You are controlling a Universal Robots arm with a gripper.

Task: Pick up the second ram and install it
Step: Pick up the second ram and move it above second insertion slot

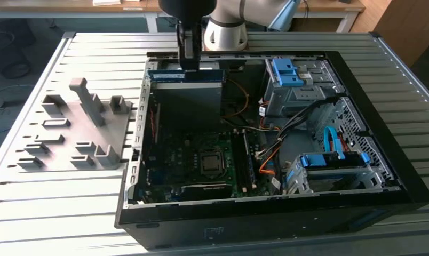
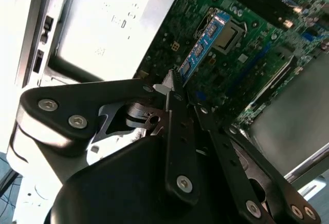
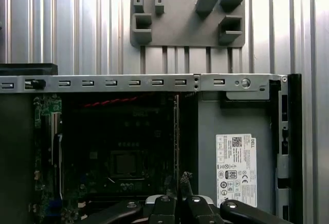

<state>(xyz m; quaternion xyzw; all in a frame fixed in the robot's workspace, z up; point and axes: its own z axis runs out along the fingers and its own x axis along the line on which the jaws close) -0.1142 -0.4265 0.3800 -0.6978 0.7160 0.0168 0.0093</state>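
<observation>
End effector (image 1: pixel 190 65) with the second ram (image 1: pixel 186 76) level above the open computer case (image 1: pixel 271 218), gray holder blocks (image 1: pixel 76 128) alongside.

The arm (image 1: pixel 225 29) has a silver-grey rounded joint housing, a light blue cap (image 1: pixel 282 13) and a black wrist segment (image 1: pixel 188 8). The end effector (image 2: pixel 172 84) is matte black, built of flat linkage bars with rounded ends. Silver socket-head screws (image 2: pixel 184 183) pin the bars over a bare metal inner bracket (image 2: pixel 136 116).

Two ram sticks (image 1: pixel 186 76), one computer case (image 1: pixel 416 188), one gray holder tray (image 1: pixel 58 160), two blue brackets (image 1: pixel 284 72).
</observation>
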